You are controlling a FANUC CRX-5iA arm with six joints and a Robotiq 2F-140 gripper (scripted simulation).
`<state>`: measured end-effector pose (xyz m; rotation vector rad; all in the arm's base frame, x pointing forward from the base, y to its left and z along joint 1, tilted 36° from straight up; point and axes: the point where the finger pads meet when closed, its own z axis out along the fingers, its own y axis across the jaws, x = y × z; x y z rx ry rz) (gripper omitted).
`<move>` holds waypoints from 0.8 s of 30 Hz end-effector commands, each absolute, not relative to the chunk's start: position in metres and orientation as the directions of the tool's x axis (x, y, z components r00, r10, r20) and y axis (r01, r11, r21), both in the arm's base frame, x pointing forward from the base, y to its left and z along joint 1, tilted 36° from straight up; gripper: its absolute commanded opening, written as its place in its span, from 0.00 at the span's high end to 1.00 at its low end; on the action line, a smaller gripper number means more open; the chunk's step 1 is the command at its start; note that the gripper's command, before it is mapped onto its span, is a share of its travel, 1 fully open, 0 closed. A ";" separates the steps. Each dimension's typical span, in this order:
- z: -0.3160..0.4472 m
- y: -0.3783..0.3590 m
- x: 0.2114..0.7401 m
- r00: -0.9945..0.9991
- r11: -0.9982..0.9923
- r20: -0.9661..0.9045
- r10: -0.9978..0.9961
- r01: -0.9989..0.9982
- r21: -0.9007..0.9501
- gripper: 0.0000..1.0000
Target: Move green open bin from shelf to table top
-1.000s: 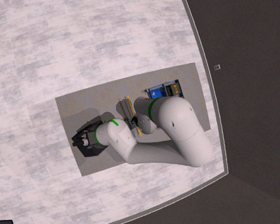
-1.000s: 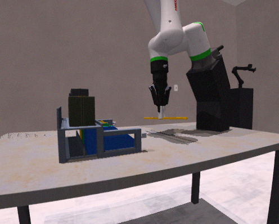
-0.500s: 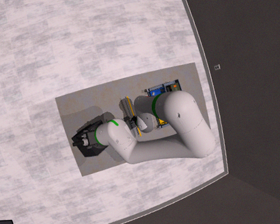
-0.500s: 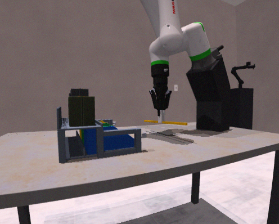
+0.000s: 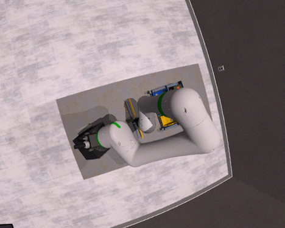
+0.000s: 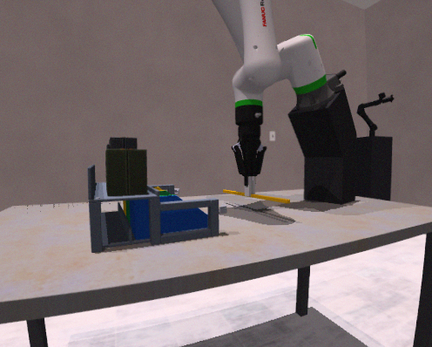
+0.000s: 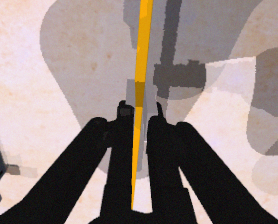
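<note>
My gripper [image 6: 249, 176] [image 7: 138, 92] points down over the table, shut on the grey handle of a tool with a long yellow bar [image 5: 132, 107] [image 6: 272, 199] [image 7: 143, 40]. The bar hangs a little above the table top, its shadow below it. The green bin [image 6: 163, 193] shows only as a small patch behind the blue bin in the exterior view; the arm hides it in the top view. The blue bin [image 5: 160, 92] [image 6: 183, 214] and yellow bin [image 5: 168, 120] are in the grey shelf [image 6: 155, 222]. My gripper is well clear of the shelf, on the robot-base side.
Dark olive boxes [image 6: 126, 172] stand on top of the shelf. The robot's black base [image 5: 93, 144] [image 6: 324, 174] stands at the table's other end. The table [image 6: 244, 248] lies between base and shelf. A grey part [image 6: 223, 209] sticks out near the shelf's front.
</note>
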<state>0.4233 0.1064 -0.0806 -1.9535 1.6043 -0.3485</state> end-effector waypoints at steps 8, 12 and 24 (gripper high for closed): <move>-0.087 0.109 0.428 0.234 -0.109 -0.145 -0.961 -0.807 -0.581 1.00; -0.097 0.111 0.434 0.223 -0.111 -0.129 -0.966 -0.811 -0.575 1.00; -0.100 0.112 0.436 0.227 -0.110 -0.134 -0.965 -0.809 -0.578 1.00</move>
